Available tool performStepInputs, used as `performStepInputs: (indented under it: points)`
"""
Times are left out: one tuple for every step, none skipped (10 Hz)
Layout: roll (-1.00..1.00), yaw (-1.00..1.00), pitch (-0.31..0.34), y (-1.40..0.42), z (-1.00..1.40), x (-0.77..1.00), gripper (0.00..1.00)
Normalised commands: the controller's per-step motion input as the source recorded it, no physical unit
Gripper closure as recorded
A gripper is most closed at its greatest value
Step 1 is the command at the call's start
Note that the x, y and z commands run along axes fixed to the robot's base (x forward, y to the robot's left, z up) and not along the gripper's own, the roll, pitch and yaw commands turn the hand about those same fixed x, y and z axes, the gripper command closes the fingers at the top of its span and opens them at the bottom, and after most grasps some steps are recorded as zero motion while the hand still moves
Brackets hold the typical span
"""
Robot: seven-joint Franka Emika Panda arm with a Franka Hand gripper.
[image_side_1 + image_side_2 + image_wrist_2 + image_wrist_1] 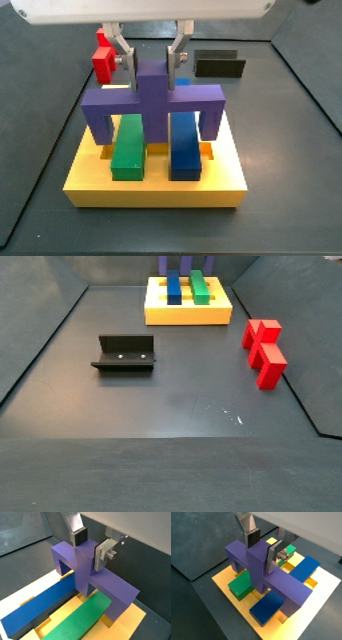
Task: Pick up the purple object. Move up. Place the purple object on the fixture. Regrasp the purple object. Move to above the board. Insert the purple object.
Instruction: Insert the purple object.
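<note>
My gripper [154, 68] is above the yellow board [154, 190] and shut on the raised middle stem of the purple object [120, 100]. In both wrist views the gripper [263, 554] [90, 551] has a finger on each side of the stem. The purple object [284, 587] [110, 587] is held upright over the board [221, 577], its outer prongs ending above the slab. It is above the green bar [128, 150] and the blue bar [185, 150]. The black fixture [124, 353] stands empty on the floor, away from the board [187, 314].
A red stepped block [265, 351] lies on the floor to one side of the board; it also shows behind the gripper [103, 58]. The dark floor is bounded by raised walls.
</note>
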Motion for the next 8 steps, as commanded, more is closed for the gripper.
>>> performStepInputs:
  points:
    - [0.05, 0.0, -0.033, -0.01, -0.24, 0.07, 1.0]
    - [0.02, 0.0, -0.04, -0.01, -0.23, 0.1, 1.0]
    - [0.03, 0.0, -0.04, -0.03, -0.22, 0.09, 1.0]
    - [0.05, 0.0, -0.039, -0.05, -0.25, 0.06, 1.0]
    - [0.07, 0.0, -0.031, -0.05, -0.31, 0.05, 1.0]
    - [0.09, 0.0, -0.019, -0.08, -0.29, 0.05, 1.0]
    - [0.1, 0.0, 0.0, -0.14, -0.13, 0.11, 1.0]
    - [0.12, 0.0, 0.0, -0.12, -0.07, 0.06, 1.0]
